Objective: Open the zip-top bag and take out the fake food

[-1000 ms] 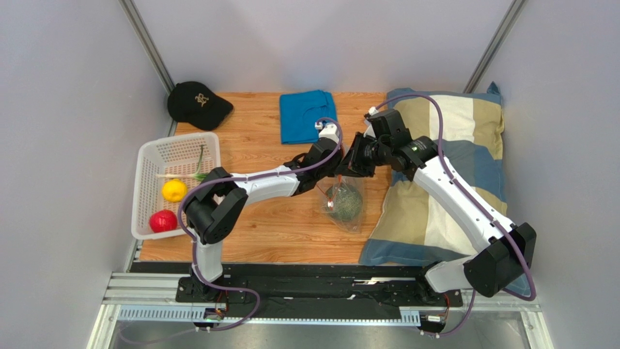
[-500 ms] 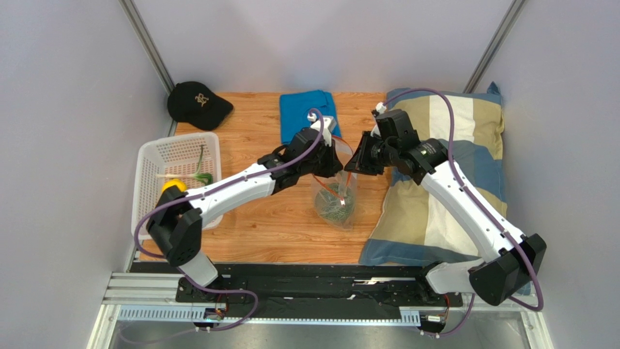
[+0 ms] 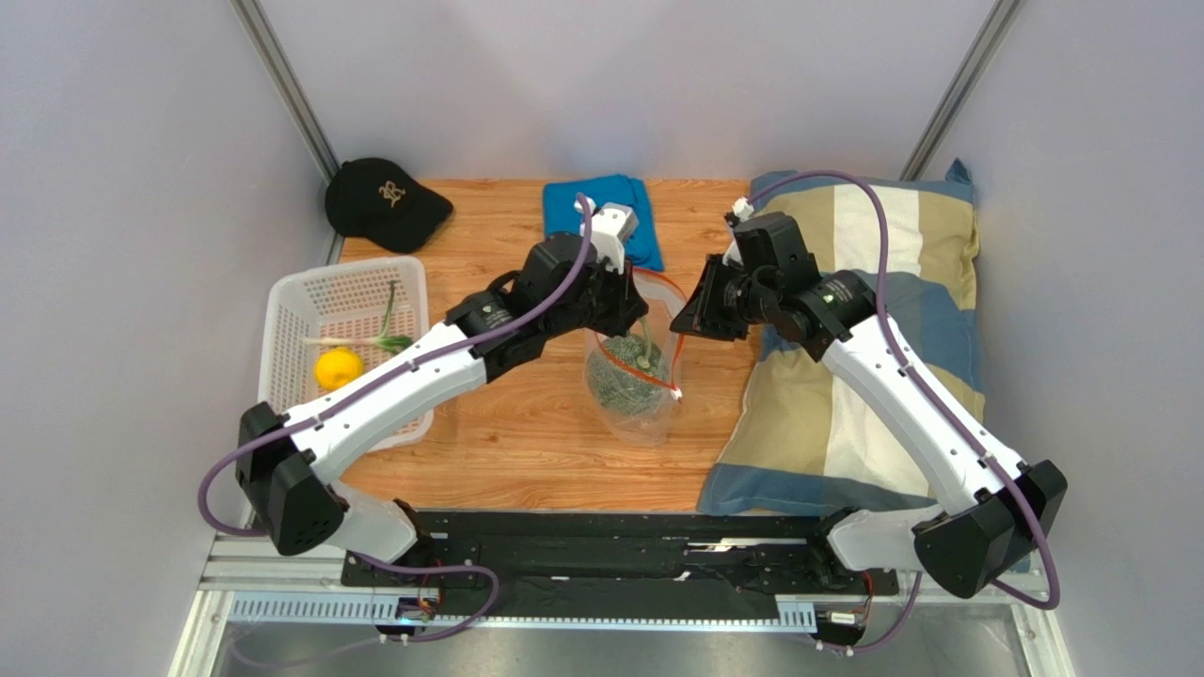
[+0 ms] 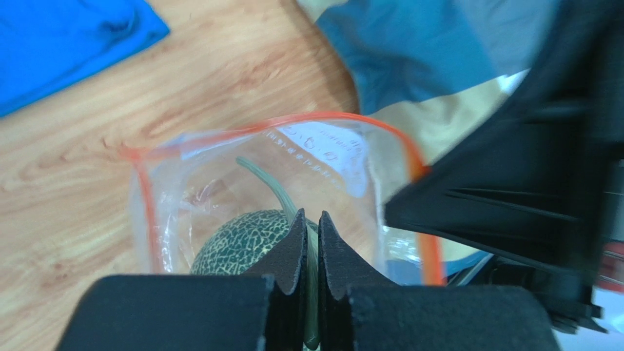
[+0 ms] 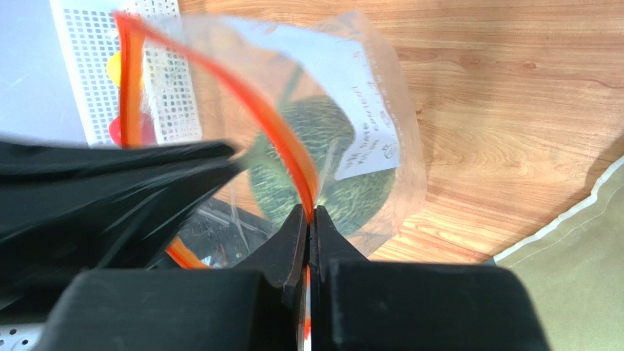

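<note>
Swung leftward since a sec ago, the L arm's elbow now sits out past the basket's near corner. The zip-top bag [image 3: 643, 423] has shifted left w/ it, still mouth-up, while the R arm has barely moved. Nearest are both arm bases at the near edge of the table [image 3: 523, 437], forearms reaching in to meet over mid table. L gripper [image 4: 310, 219] is pinched narrow inside the bag's mouth, jaws all but touching, on what looks like the thin stem of the green ball [image 4: 238, 245] (the stem runs up btw the pads). R gripper [image 5: 308, 213] is fully closed on the orange-red zip strip [image 4: 322, 115] at the bag's right rim, and the mouth stands wide open. The green ball sits low inside the clear bag; whether the bag's bottom touches the wood, can't tell. Left of that is the white basket [image 3: 318, 303] w/ the yellow fruit [image 3: 337, 368] and a thin green stalk [image 3: 389, 339] in it. On the right lies a striped pillow [image 3: 876, 254], partly under the R arm. At the far edge, a blue cloth [image 3: 573, 226] sits just behind the L gripper, and a black cap [image 3: 382, 202] is in the far-left corner.
</note>
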Robot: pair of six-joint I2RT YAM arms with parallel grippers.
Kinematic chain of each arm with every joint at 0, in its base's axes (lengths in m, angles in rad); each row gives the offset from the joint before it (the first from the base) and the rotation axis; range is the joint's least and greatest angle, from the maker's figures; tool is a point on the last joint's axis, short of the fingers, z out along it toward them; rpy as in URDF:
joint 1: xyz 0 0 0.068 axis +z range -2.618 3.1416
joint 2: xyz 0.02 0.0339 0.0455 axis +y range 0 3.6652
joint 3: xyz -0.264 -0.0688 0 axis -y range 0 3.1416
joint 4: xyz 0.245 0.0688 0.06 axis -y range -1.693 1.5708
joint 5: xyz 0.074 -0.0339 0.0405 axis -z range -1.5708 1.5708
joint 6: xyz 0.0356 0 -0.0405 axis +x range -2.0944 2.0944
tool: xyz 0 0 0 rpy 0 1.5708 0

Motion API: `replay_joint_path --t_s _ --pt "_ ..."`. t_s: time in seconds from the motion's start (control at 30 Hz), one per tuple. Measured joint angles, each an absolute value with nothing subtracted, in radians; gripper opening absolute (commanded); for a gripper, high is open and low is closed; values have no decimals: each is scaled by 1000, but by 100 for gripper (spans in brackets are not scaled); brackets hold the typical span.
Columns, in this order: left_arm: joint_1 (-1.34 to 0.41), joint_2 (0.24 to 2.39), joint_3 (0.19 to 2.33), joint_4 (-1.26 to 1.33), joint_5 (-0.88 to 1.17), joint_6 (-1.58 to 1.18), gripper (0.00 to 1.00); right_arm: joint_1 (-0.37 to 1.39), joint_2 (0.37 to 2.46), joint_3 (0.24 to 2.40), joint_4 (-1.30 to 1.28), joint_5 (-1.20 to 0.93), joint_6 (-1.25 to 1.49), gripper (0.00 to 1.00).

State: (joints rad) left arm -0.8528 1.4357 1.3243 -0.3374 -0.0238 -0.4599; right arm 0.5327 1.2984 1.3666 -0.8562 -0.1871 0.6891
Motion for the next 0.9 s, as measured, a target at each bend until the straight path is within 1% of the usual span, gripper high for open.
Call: replay_joint_path --t_s 0.1,0.27,0.43,0.57,0.77,0.9 --pt "-855 1399 1358 -331 4 -439 0 533 1320 1377 -859 -192 689 0" --pt "-857 1367 1383 -290 110 -403 0 533 1360 1411 -859 -207 684 0" --pt "-850 1364 1420 -342 82 -375 0 537 1367 1421 -881 -207 655 0" --pt "-789 1361 1524 -371 108 -403 0 545 1367 1419 -889 -202 628 0" --pt "-725 1360 1773 -393 109 -451 0 570 1357 1373 -889 -196 609 0" --pt "-677 1328 1809 -425 105 -472 0 571 1357 1374 -910 -162 593 0"
